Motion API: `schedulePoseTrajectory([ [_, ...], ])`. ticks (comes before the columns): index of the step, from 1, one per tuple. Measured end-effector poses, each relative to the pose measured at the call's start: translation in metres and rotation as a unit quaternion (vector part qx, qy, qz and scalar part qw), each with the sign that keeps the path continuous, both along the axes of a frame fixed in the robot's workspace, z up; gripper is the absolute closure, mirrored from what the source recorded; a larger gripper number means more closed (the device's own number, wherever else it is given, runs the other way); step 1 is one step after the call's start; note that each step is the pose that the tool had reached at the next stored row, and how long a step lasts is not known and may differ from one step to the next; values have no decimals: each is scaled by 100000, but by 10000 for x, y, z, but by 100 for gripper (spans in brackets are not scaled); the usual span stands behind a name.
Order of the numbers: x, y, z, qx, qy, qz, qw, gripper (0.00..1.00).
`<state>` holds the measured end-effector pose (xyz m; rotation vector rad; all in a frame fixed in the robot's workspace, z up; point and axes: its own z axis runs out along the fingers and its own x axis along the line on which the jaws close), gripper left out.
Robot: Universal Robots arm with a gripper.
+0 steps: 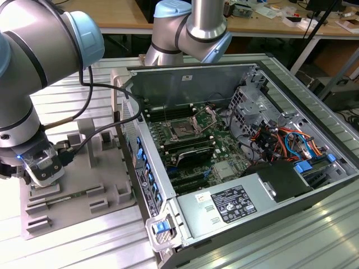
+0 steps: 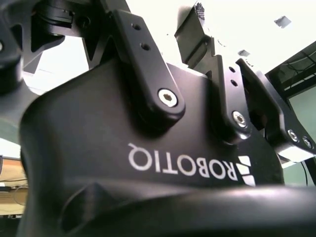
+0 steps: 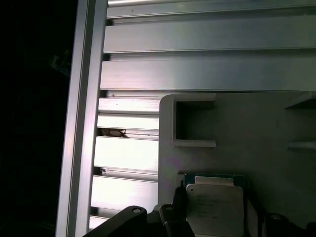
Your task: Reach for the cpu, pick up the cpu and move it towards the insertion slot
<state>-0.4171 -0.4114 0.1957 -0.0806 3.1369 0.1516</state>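
Note:
The cpu point(image 3: 215, 207), a silvery square chip with a thin green rim, lies flat in a recess of the grey moulded tray point(image 3: 256, 128). My gripper point(image 3: 219, 222) is open and low over the chip, one black finger point(image 3: 173, 217) at one edge and the other finger point(image 3: 274, 219) a little off the opposite edge. In the exterior view the arm's wrist point(image 1: 42, 162) hangs over the tray point(image 1: 84, 185) at that view's left. The insertion slot point(image 1: 182, 130), a dark socket in a shiny frame with its plate raised, sits on the green board inside the open case. The gripper's black body point(image 2: 163, 163) is close up in the second wrist view.
The open computer case point(image 1: 168, 185) stands to the right of the tray in the exterior view, its side wall between tray and board. Inside are a power supply point(image 1: 235, 204) and coloured cables point(image 1: 286, 140). Ribbed aluminium table point(image 3: 197, 39) ends at an edge point(image 3: 81, 123) near the tray.

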Motion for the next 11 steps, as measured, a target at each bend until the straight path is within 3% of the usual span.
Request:
schedulePoseTrajectory([
  [11, 0, 0, 7, 626, 0, -3, 99998, 45],
])
